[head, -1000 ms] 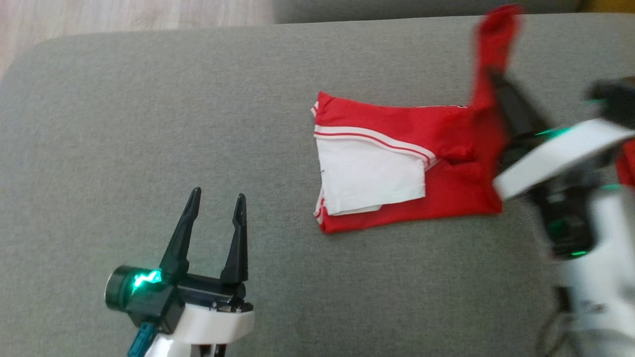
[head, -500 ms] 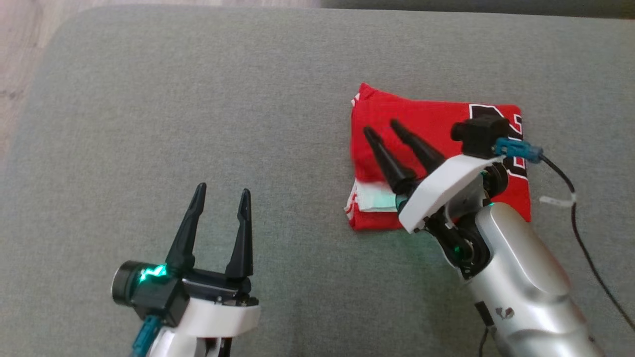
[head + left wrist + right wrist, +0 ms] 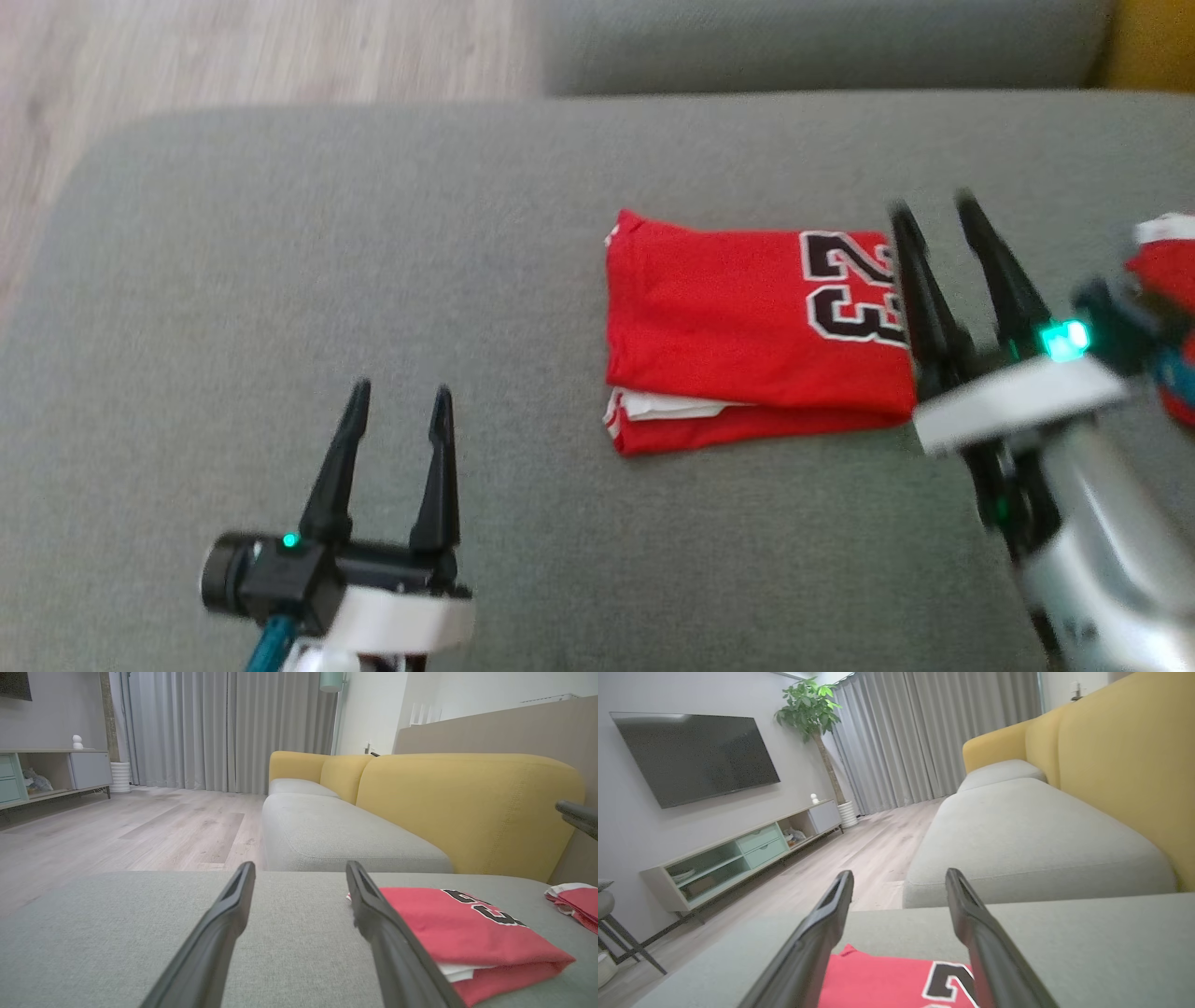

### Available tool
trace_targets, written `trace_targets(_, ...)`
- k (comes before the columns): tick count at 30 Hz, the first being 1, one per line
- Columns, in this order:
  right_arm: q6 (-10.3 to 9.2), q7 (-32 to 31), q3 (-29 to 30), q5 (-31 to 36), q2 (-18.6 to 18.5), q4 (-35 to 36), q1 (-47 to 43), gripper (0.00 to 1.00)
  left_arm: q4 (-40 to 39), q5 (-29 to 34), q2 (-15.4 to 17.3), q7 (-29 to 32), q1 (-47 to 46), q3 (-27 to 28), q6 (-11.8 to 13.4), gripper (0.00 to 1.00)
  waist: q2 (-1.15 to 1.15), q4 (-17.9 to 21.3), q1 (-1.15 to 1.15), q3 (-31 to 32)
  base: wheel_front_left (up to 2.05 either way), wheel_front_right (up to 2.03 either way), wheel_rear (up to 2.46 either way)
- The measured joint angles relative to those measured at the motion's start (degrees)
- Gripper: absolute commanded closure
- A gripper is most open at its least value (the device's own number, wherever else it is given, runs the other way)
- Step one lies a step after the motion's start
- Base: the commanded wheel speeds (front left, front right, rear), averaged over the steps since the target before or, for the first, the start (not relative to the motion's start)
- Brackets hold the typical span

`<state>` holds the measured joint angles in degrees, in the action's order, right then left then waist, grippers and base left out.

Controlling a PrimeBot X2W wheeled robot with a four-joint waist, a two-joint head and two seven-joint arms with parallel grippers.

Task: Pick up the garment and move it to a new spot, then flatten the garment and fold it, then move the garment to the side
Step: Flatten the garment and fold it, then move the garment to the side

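The folded red jersey (image 3: 747, 308) lies on the grey sofa cushion (image 3: 373, 261). The right end effector (image 3: 931, 205), wide and empty, is at its right edge. The left end effector (image 3: 401, 388), wide too, is well apart.

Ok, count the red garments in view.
2: the folded jersey at the head view's centre, and a second red-and-white garment at its right edge, partly cut off; more may lie beyond.

The garment (image 3: 756, 327) lies on the seat cushion (image 3: 373, 280), right of centre. The left gripper (image 3: 401, 386) hovers well apart at its lower left, and the right gripper (image 3: 930, 203) over its right edge. A second garment (image 3: 1162, 261) lies farther right, with another cushion (image 3: 822, 47) behind.
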<state>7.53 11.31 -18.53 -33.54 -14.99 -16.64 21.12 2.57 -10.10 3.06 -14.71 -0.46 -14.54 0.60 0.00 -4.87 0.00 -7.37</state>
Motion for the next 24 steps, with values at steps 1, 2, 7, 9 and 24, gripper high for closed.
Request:
trace_targets(1, 0.00, 1.0, 0.5, 0.2, -0.5, -0.3, -1.8, 0.00, 0.5, 0.0, 0.0, 0.0, 0.6, 0.1, 0.0, 0.00, 0.00, 0.4, 0.00, 0.8, 0.00, 0.00, 0.00)
trace_targets(2, 0.00, 1.8, 0.9, 0.5, -0.7, -0.7, -3.8, 0.00, 0.9, 0.0, 0.0, 0.0, 1.3, 0.2, 0.0, 0.00, 0.00, 0.7, 0.00, 1.7, 0.00, 0.00, 0.00)
trace_targets(7, 0.00, 2.9, 2.3, 4.2, -0.9, -2.5, -13.2, 0.00, 2.4, -0.5, 0.0, 0.0, 4.1, 1.4, 0.3, 0.00, 0.00, 2.1, -0.01, 6.1, 0.00, 0.00, 0.00)
trace_targets(9, 0.00, 2.9, 3.3, 6.4, -0.2, -1.4, -16.3, 0.00, 2.9, 0.2, 0.0, 0.0, 5.2, 2.1, 0.7, 0.00, 0.00, 2.6, -0.01, 7.7, 0.00, 0.00, 0.00)
trace_targets(24, 0.00, 3.1, 6.7, 14.1, 5.7, -0.1, -26.5, 0.00, 6.4, 2.7, 0.0, 0.0, 10.0, 5.0, 1.2, 0.00, 0.00, 3.4, 0.00, 12.9, 0.00, 0.00, 0.00)
